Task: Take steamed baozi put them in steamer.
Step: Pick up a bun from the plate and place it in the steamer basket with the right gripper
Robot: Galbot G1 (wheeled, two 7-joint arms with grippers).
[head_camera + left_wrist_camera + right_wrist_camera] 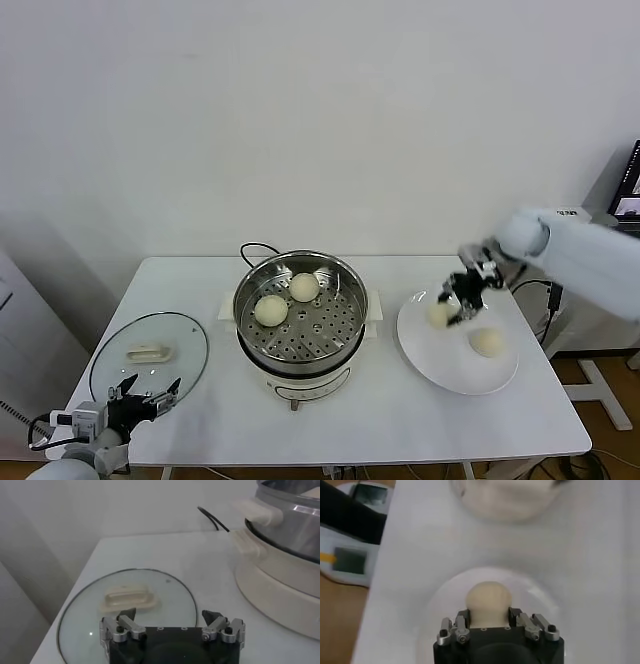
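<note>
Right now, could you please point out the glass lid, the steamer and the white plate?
glass lid (pixel 185 340), head view, bare glass.
steamer (pixel 330 335), head view, perforated floor.
white plate (pixel 445 365), head view, bare near surface.

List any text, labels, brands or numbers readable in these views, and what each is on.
None can be read.
The steamer has a small mark on the front of its white base, too small to read.
A white device with a grey display, seen in the right wrist view, shows no legible characters.
The glass lid, plate and buns carry no print.

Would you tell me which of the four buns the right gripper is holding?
The bun on the plate's left side, between the right gripper's fingers; the other plate bun and the steamer's two lie free.
</note>
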